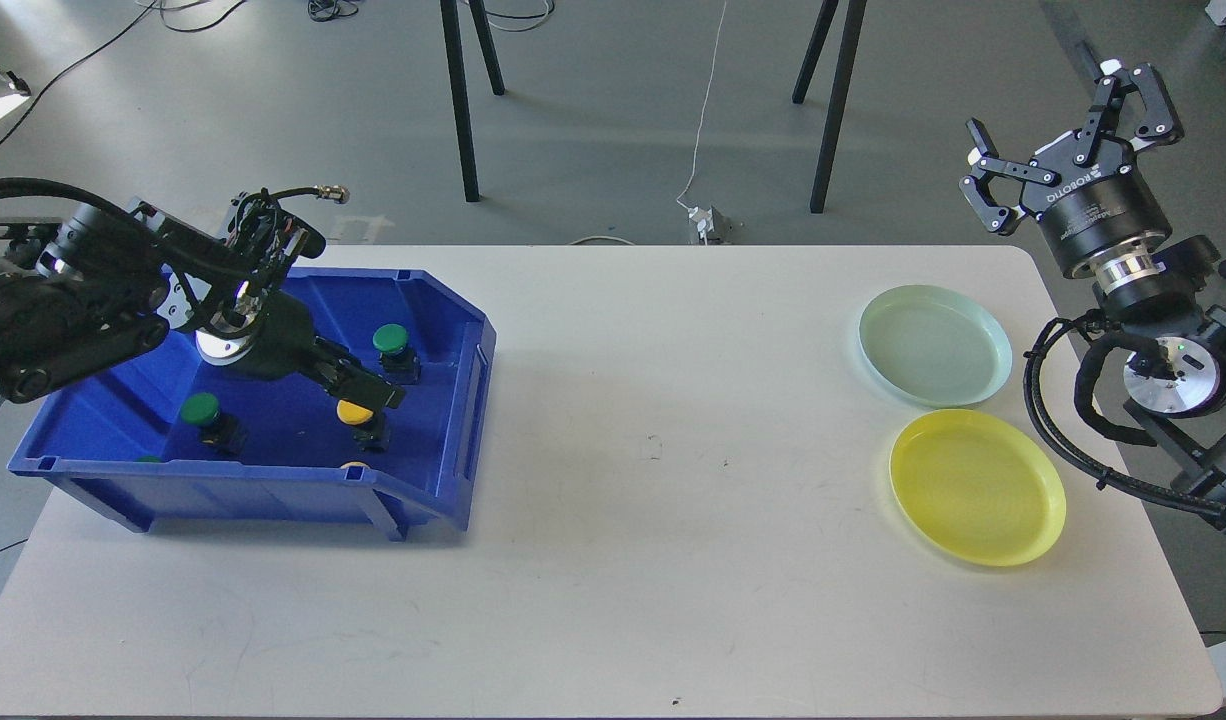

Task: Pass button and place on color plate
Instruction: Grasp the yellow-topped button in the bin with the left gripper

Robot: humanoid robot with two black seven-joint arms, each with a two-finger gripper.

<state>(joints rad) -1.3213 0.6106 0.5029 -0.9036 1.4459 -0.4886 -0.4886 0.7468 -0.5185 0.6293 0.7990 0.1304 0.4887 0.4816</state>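
- Yellow button (354, 411) inside the blue bin (453, 340), near the middle of its floor, partly covered by the left gripper (368, 392).
- Left gripper lowered into the bin, fingertips at the yellow button; closed on it or only touching, cannot tell.
- Two green buttons in the same bin: one (391, 339) toward the far wall, one (201, 409) to the left, both apart from the gripper.
- Blue bin on the left part of the white table (623, 500).
- Yellow plate (976, 487) and pale green plate (934, 344) on the right part of the table, just beside each other, both with nothing on them.
- Right gripper (1068, 130) raised beyond the table's right far corner, fingers spread wide, holding nothing.
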